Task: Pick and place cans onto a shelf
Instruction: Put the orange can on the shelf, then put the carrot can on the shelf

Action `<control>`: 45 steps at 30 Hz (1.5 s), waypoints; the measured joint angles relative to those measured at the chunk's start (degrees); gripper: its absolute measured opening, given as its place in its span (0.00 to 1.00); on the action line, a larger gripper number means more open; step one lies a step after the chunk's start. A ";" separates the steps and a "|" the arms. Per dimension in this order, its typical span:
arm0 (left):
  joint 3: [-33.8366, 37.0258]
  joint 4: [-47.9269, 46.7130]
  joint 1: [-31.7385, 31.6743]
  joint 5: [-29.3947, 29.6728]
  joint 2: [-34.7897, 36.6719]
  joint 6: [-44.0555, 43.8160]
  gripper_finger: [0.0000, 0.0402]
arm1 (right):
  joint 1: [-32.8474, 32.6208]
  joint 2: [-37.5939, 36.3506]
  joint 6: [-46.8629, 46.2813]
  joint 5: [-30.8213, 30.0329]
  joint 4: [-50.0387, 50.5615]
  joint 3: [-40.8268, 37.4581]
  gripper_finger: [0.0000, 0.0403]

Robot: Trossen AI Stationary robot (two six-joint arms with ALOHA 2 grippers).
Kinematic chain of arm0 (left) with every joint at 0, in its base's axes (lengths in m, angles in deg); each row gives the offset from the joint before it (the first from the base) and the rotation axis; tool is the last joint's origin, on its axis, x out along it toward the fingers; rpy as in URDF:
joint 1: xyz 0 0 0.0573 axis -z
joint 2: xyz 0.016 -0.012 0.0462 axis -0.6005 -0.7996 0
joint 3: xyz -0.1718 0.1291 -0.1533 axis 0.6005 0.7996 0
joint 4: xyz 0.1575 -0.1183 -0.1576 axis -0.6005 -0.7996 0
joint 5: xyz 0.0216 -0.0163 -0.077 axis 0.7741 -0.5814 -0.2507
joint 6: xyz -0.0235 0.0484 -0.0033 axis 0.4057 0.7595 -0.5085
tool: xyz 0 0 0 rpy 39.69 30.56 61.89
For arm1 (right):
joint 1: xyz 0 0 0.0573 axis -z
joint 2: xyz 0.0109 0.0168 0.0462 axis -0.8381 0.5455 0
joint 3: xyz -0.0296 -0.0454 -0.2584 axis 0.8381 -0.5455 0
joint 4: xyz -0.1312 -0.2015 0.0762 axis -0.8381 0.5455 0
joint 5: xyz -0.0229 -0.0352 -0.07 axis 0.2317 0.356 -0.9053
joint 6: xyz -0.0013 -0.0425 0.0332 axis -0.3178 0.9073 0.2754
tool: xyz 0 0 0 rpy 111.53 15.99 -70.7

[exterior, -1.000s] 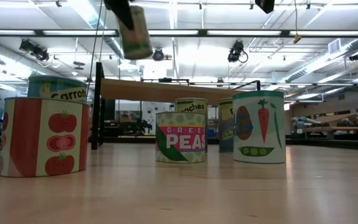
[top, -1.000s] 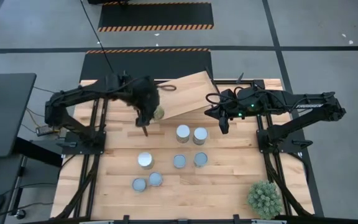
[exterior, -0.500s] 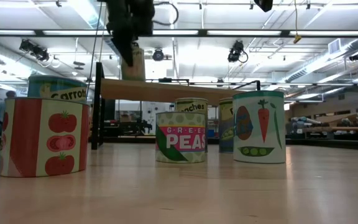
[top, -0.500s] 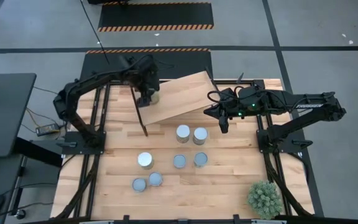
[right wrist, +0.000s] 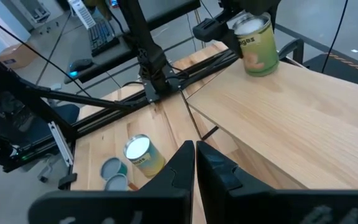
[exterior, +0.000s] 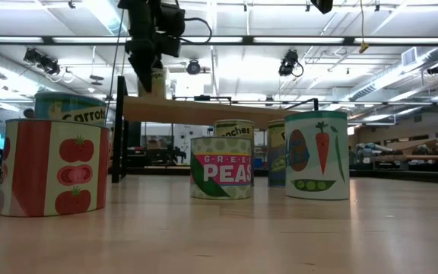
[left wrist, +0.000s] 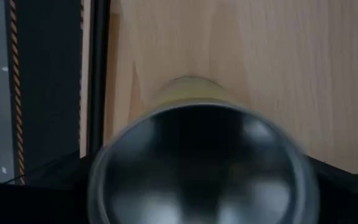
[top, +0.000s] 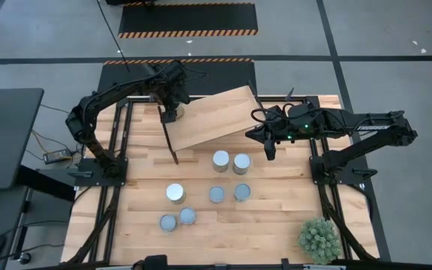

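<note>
A tall can [right wrist: 258,45] with a yellow-green label stands upright on the light-wood shelf [top: 220,116], near its far left corner. My left gripper [top: 169,111] reaches down over the can and is letting go of it. The low view shows the can [exterior: 157,82] with its base on the plank [exterior: 204,110]. Several more cans stand on the table in front of the shelf, among them two tall ones [top: 220,160] [top: 241,163] and a silver-topped one [top: 175,193]. My right gripper [top: 269,154] hangs shut above the table by the shelf's right end, touching nothing. My left gripper has the can's upper wall [right wrist: 242,38], just under the rim, between its two fingers. One finger [right wrist: 211,28] shows at the can's side. The fingers come from above, pointing down. The can stands upright, its base [right wrist: 265,70] on the shelf plank.
A green spiky plant [top: 319,240] stands at the table's near right corner. The shelf's black leg [top: 169,142] reaches down to the table at its left end. The plank's middle and right [right wrist: 303,124] is bare wood. A dark desk [top: 2,135] stands left of the table.
My left gripper has carried the can toward the table's far edge and a little left, and down. The can hung tilted high above the plank. It now stands upright on the shelf's far left corner.
</note>
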 joint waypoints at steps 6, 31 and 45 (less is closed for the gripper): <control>0.00 -0.78 0.04 1.12 0.00 -1.46 0.98 | 0.00 0.00 0.01 -0.02 -0.16 0.00 0.06; -13.13 -1.88 0.47 -3.51 0.04 -4.44 1.00 | 0.00 0.00 0.29 0.00 -0.30 0.00 0.06; -16.97 -10.37 6.87 -13.70 0.09 -14.02 1.00 | 0.37 -0.99 1.98 0.42 2.70 0.00 0.06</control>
